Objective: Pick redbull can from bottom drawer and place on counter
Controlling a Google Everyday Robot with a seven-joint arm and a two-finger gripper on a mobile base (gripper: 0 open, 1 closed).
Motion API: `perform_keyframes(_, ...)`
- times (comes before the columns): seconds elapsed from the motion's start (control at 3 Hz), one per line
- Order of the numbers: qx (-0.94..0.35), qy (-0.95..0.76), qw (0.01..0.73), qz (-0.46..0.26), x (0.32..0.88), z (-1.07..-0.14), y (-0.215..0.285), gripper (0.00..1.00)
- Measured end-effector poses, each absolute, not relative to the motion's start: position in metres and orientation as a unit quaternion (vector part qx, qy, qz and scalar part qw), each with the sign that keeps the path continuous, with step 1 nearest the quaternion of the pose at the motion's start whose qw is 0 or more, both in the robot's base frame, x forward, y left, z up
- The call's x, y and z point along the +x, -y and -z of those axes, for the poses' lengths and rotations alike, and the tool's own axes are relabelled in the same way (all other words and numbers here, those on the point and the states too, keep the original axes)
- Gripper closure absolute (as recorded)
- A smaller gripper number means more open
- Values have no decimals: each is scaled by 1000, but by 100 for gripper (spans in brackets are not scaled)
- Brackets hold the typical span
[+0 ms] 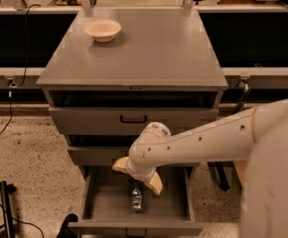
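Reaching: we judge the step in hand to be the grasp. Our tool hangs at the lower centre of the frame, over the open bottom drawer.
Tool: its two cream fingers are spread apart and hold nothing.
Redbull can: it sits on the drawer floor at the lower centre of the frame, just below the tool. It looks apart from the fingers. We cannot tell whether it stands upright or lies down.
Doing it well: we should set one finger on each side of the slim body and come down straight. We should also keep clear of the drawer walls and of the drawer front above. We close only once the can sits between the fingers, then lift straight up before turning toward the counter.
Risk: a slanted or early squeeze would likely push the light can away.
Count: one can; one cream bowl at the upper left of the counter; three drawers, namely the bottom one and two shallower drawers; one tool.
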State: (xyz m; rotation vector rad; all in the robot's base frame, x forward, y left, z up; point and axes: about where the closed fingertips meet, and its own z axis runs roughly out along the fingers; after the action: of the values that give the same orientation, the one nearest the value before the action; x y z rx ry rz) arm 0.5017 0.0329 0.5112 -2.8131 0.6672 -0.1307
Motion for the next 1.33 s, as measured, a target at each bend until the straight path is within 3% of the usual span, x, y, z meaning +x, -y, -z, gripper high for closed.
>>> perform_keyframes(0.33, -966, -257, 22, 18, 514, -449, 14, 0)
perform_keyframes(1.0, -977, -214, 11, -18, 489, -395, 81, 0)
perform_keyframes(1.33, -978, -210, 9, -18, 490, -396, 77, 0)
